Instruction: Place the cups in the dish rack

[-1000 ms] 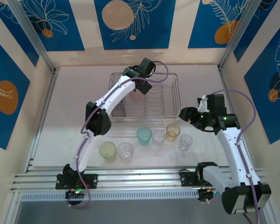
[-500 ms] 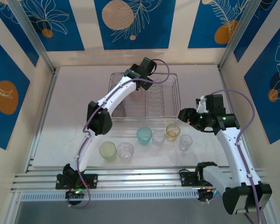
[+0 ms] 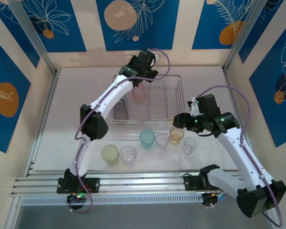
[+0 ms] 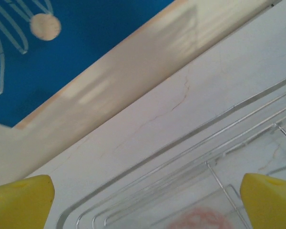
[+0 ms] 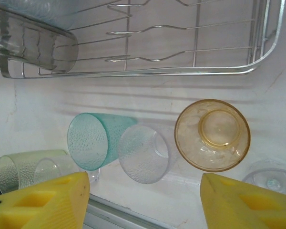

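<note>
The dish rack (image 3: 174, 102) stands at the table's middle back, with a pink cup (image 3: 138, 93) and a smoky grey cup (image 3: 120, 109) inside. My left gripper (image 3: 137, 78) hovers open over the rack's far edge, just above the pink cup (image 4: 200, 222), its yellow fingers (image 4: 19, 202) empty. On the table in front lie a yellow-green cup (image 3: 109, 153), a clear cup (image 3: 127, 154), a teal cup (image 3: 147, 138), a clear cup (image 3: 161, 140), an amber cup (image 3: 176, 135) and one more clear cup (image 3: 189, 144). My right gripper (image 3: 179, 121) hangs open above the amber cup (image 5: 212, 135) and clear cup (image 5: 143, 152), holding nothing.
The rack's wire rim (image 5: 133, 72) runs just beyond the row of cups. The teal cup (image 5: 93, 140) stands close beside the clear one. The back wall (image 4: 109, 86) rises right behind the rack, and an aluminium rail (image 3: 133, 183) lines the near edge.
My left gripper has risen and drawn back toward the far wall, away from the pink cup. The right arm has swung left and forward over the amber and clear cups.
</note>
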Available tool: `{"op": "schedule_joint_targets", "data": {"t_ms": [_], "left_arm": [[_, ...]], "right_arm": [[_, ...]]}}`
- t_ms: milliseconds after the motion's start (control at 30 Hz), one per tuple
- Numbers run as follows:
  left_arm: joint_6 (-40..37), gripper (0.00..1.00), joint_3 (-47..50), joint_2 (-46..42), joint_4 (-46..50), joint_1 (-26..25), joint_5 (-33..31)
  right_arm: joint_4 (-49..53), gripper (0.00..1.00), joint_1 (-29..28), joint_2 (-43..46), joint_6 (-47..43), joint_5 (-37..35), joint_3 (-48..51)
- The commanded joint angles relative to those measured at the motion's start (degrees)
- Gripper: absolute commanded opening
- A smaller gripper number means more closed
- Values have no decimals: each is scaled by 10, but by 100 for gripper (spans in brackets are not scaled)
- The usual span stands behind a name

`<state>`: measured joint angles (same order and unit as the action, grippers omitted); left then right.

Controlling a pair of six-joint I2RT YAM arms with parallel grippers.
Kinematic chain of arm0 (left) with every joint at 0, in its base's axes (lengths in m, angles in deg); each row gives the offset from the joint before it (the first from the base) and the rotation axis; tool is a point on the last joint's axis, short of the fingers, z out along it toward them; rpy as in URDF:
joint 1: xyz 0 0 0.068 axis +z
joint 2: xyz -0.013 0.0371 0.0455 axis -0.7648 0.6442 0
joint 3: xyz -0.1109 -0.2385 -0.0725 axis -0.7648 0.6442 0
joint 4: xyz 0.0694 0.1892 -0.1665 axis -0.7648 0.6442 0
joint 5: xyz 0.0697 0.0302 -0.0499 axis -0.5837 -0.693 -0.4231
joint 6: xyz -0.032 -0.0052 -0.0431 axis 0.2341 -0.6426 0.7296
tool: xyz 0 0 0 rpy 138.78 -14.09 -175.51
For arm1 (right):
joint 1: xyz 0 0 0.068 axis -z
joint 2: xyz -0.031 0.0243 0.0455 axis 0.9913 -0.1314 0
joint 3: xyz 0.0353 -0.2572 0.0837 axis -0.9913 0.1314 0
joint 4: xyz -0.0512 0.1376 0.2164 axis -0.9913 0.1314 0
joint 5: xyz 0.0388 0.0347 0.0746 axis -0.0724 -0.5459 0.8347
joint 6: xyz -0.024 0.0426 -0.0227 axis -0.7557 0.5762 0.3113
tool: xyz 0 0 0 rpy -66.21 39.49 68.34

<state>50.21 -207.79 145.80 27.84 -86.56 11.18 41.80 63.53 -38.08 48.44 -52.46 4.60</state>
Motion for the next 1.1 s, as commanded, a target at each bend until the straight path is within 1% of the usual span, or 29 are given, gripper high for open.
{"op": "schedule_joint_targets", "data": {"t_ms": [0,67,167,300,433,467,533,667,767,900,1067], "left_arm": [[86,100,108,-126,-27,32,32],[124,100,197,-197,-42,49,46],[188,100,343,-310,-55,77,51],[277,100,564,-462,-88,115,69],[320,100,716,-564,-110,134,79],[324,100,736,-576,-108,136,80],[330,100,767,-598,-100,137,87],[339,100,800,-632,-95,138,105],[344,100,816,-657,-96,138,115],[361,100,838,-684,-92,140,111],[406,100,888,-718,-107,147,104]], "right_arm": [[15,60,-37,0,1,-21,-26],[23,60,-76,-9,10,-31,-42],[21,61,-153,-35,32,-50,-65],[5,60,-252,-97,48,-73,-88],[15,58,-300,-181,45,-104,-117],[18,57,-305,-199,42,-111,-124],[27,52,-311,-234,32,-124,-141],[52,48,-312,-284,14,-150,-173],[58,43,-318,-303,4,-142,-194],[43,43,-342,-319,-7,-120,-217],[22,47,-380,-350,-25,-76,-260]]}}
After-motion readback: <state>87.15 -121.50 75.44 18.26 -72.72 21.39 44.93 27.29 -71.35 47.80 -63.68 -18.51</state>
